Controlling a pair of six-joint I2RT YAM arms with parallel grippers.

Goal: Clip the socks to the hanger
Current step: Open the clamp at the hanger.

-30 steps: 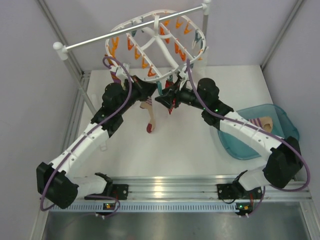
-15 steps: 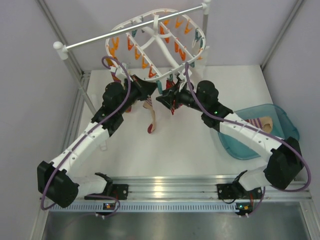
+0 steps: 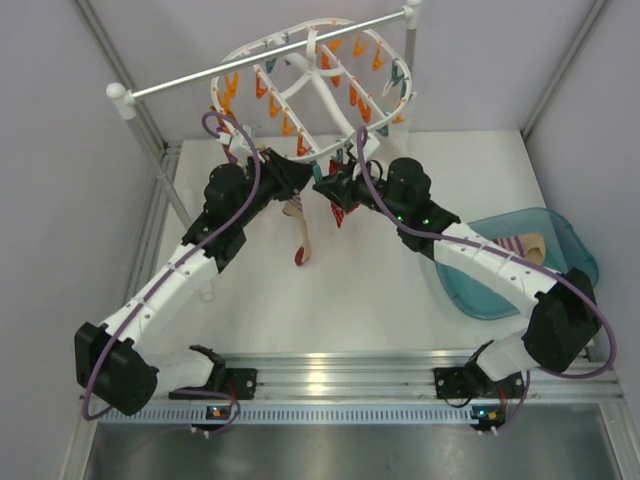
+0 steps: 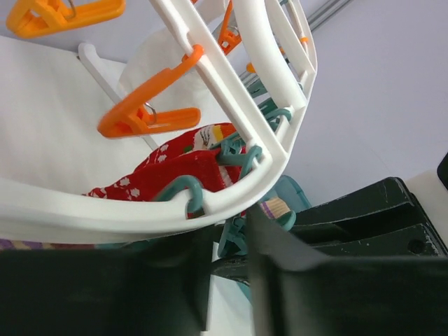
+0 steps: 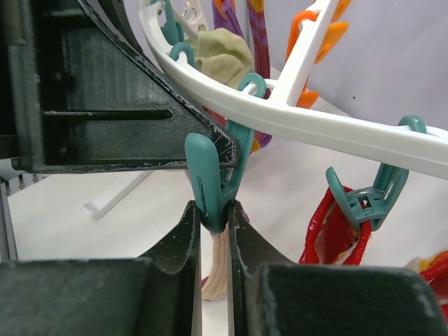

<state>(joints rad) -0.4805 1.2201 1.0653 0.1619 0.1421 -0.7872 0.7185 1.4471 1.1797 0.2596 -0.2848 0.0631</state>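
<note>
Right gripper (image 5: 213, 217) sits further left than second ago, tight under hanger rim; fingers drawn in, pinching lower end of teal clip (image 5: 207, 171). Cream sock (image 5: 215, 276) hangs behind that clip, reddish toe lowest. Clip hooks onto near rim of white hanger (image 5: 315, 126). Left gripper (image 4: 229, 245) tip meets same clip from opposite side, fingers narrowly parted. Red patterned sock (image 4: 175, 168) clipped alongside. Hanger hangs under metal rail (image 3: 260, 62).

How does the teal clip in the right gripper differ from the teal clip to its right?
The pinched clip is squeezed by the right gripper; the far clip hangs untouched. The pinched clip holds no sock; the far clip holds a red sock. Both hang from the white hanger.
</note>
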